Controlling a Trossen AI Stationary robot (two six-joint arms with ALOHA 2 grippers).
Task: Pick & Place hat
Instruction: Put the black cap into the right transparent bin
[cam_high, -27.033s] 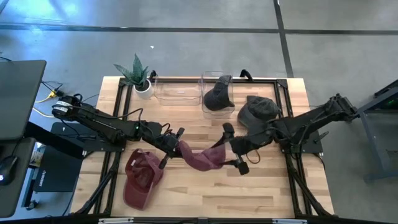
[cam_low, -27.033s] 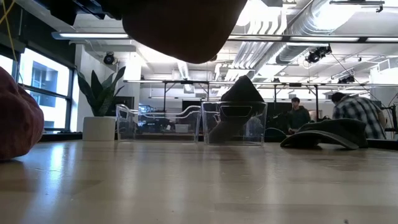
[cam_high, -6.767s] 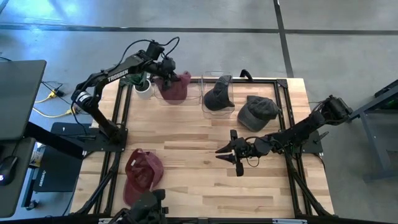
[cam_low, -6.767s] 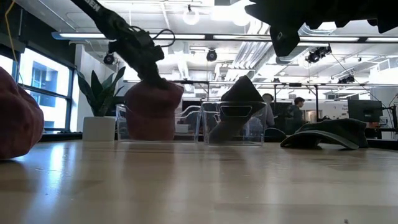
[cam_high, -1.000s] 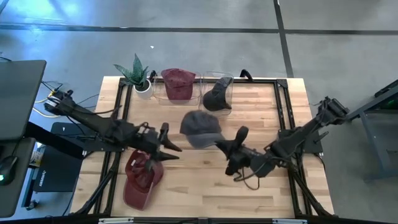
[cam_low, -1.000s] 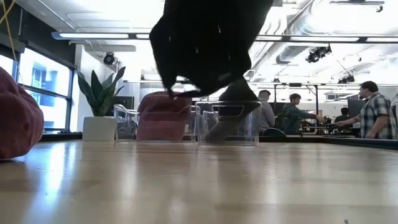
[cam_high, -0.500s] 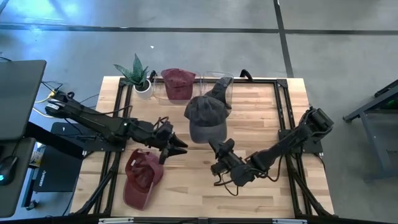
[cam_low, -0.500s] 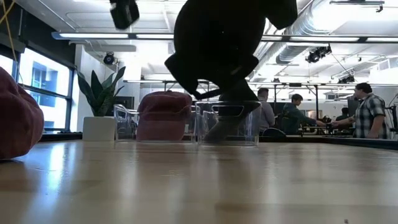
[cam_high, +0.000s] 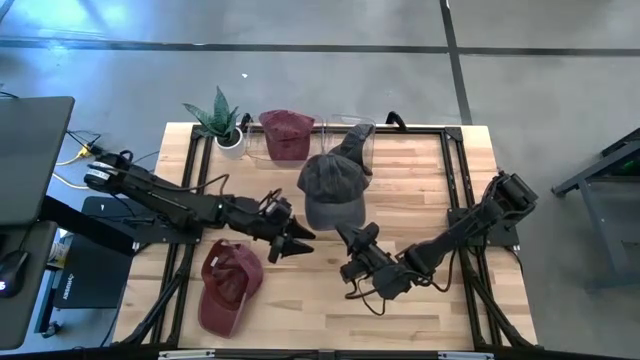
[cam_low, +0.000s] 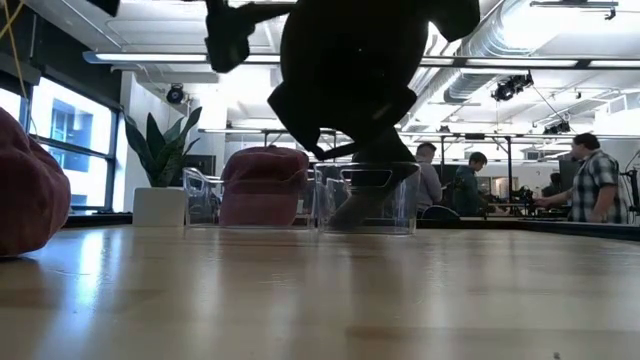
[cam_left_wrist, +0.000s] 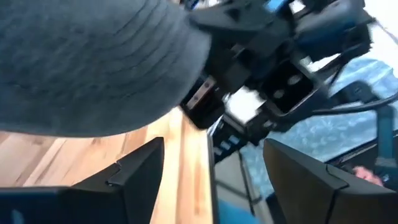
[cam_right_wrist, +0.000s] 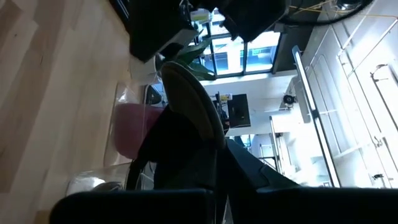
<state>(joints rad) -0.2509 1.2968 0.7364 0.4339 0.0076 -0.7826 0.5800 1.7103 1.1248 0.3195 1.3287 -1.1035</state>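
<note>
A grey hat (cam_high: 332, 188) hangs high over the middle of the table, a dark shape (cam_low: 350, 70) in the low view. My right gripper (cam_high: 347, 238) is shut on it from the near side. My left gripper (cam_high: 297, 240) stands open just left of the hat, pointing at it with nothing between its fingers (cam_left_wrist: 140, 171). The grey brim (cam_left_wrist: 81, 62) fills the upper left of the left wrist view. One maroon hat (cam_high: 285, 134) sits in the left clear bin and a dark hat (cam_high: 350, 150) in the right bin. Another maroon hat (cam_high: 228, 285) lies on the table near the left. My right gripper pinches the grey hat's brim (cam_right_wrist: 189, 106) between its two fingers, at the brim's near edge (cam_high: 340, 222). The fingers come from the table's near right side. The hat is lifted clear of the table, crown up, reaching out beyond the fingers toward the far edge.
A potted plant (cam_high: 222, 120) stands at the far left corner beside the clear bins (cam_low: 370, 195). Black frame rails (cam_high: 455, 180) run along the table's sides. People stand in the room beyond the table (cam_low: 590, 175). Bare wood (cam_high: 330, 310) lies near the front edge.
My right gripper swung toward the table's left and carried the grey hat a little toward the far edge, then held still. My left gripper has moved right toward the hat, and its fingers stand wider apart.
</note>
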